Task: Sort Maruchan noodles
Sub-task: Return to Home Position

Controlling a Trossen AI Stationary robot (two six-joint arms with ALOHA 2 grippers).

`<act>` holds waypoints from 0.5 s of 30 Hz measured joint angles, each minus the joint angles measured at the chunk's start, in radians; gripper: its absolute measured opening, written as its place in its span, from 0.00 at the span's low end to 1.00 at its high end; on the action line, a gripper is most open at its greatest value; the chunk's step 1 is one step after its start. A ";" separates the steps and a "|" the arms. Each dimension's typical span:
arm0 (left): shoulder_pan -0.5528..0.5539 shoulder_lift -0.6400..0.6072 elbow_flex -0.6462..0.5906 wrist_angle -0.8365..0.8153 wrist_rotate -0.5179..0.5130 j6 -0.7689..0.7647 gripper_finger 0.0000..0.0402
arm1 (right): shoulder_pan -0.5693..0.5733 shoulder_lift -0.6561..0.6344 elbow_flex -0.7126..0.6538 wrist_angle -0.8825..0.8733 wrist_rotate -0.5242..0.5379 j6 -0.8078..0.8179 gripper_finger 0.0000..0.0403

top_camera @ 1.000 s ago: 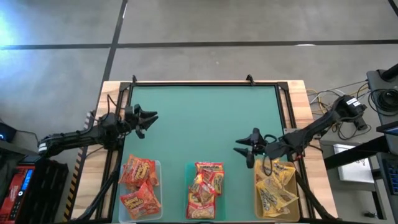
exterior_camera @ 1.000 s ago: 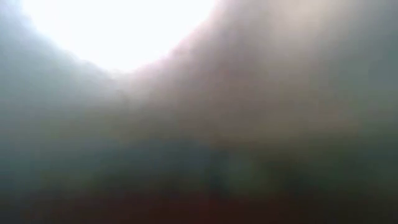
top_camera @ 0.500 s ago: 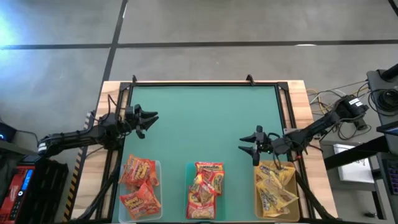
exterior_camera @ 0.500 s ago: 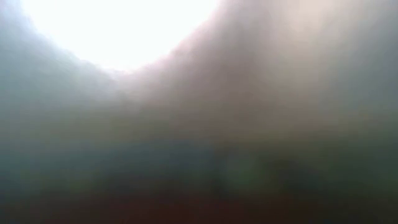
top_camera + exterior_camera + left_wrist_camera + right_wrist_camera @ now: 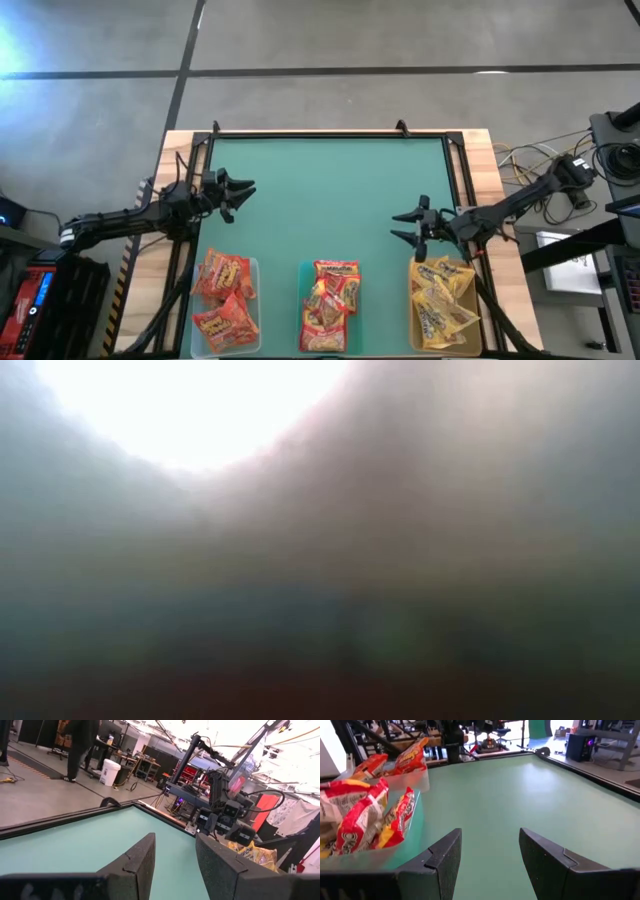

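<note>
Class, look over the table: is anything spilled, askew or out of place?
Nothing stands out. The orange packets, red packets and yellow packets each lie in their own bin; the left pincer and right pincer hover open, empty.

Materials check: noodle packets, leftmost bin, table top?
Noodle packets: thin glossy printed plastic film, apparently; crinkled, puffy. Leftmost bin: clear rigid plastic, probably; the surface shows through its rim. Table top: matte green mat or laminate, no glare, can't tell which; bare wood border.
</note>
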 joint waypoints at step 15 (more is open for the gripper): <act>0.000 0.002 0.000 0.000 0.000 0.000 0.31 | 0.000 -0.252 0.000 -0.213 -0.003 -0.124 0.46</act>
